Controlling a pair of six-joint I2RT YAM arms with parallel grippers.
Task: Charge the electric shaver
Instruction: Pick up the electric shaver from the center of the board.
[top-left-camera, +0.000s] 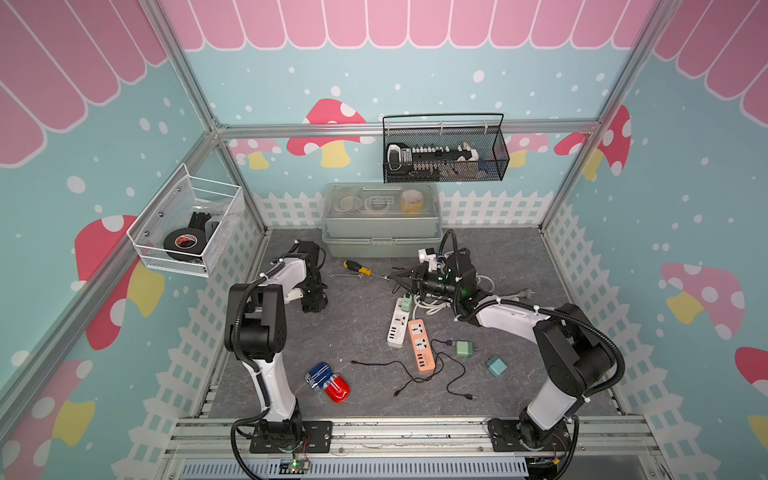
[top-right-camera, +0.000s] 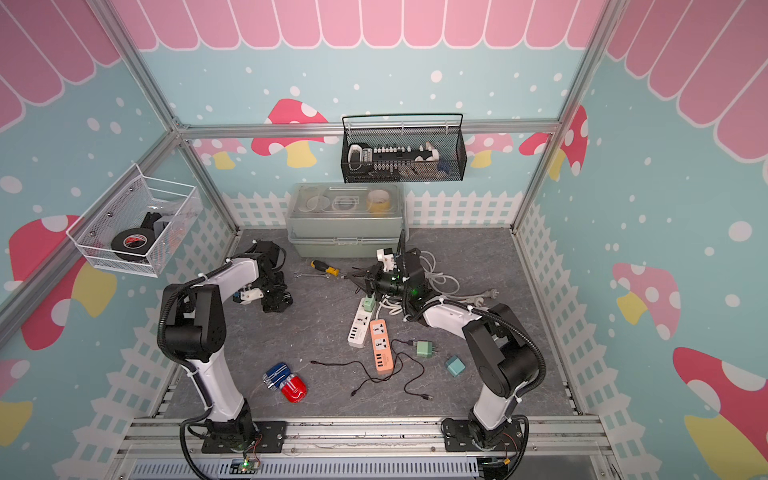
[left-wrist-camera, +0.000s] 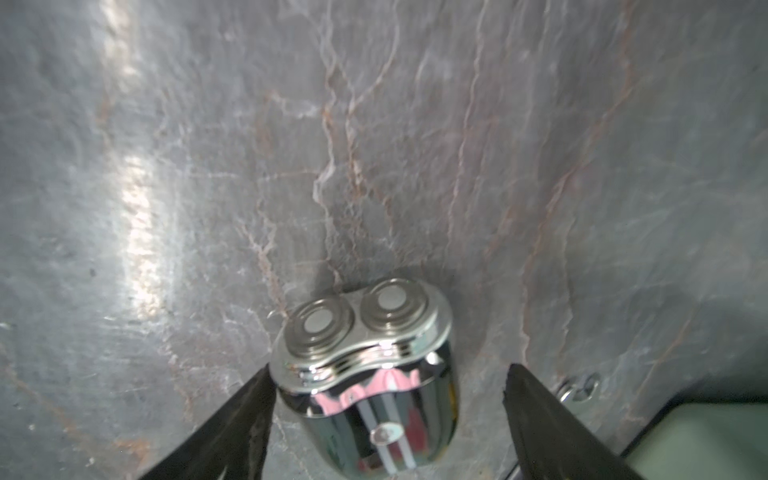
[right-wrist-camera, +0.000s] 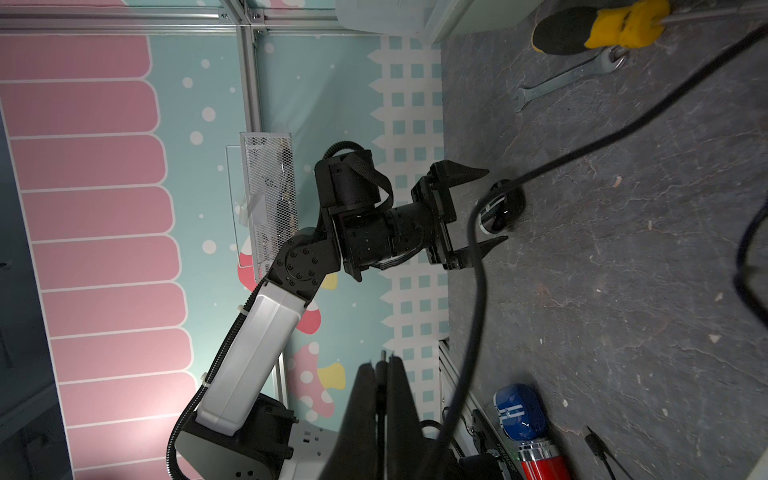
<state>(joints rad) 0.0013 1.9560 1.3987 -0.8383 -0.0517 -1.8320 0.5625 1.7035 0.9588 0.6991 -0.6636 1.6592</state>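
Near centre, thin black charging cables (top-left-camera: 415, 380) lie loose beside the orange plastic power strip (top-left-camera: 422, 345). Farther back, the right gripper (right-wrist-camera: 380, 361) is clamped shut; what it pinches is unclear. Far left, the chrome twin-head electric shaver (left-wrist-camera: 365, 374) lies on the table, ungripped, between the wide-spread jaws of the left gripper (left-wrist-camera: 388, 372). It should centre, then close gently on the slick sides.

You have no readable text here. The red mark on the tape roll (top-left-camera: 179, 244) and the label (top-left-camera: 405, 156) in the black basket (top-left-camera: 496, 158) are too small to make out.
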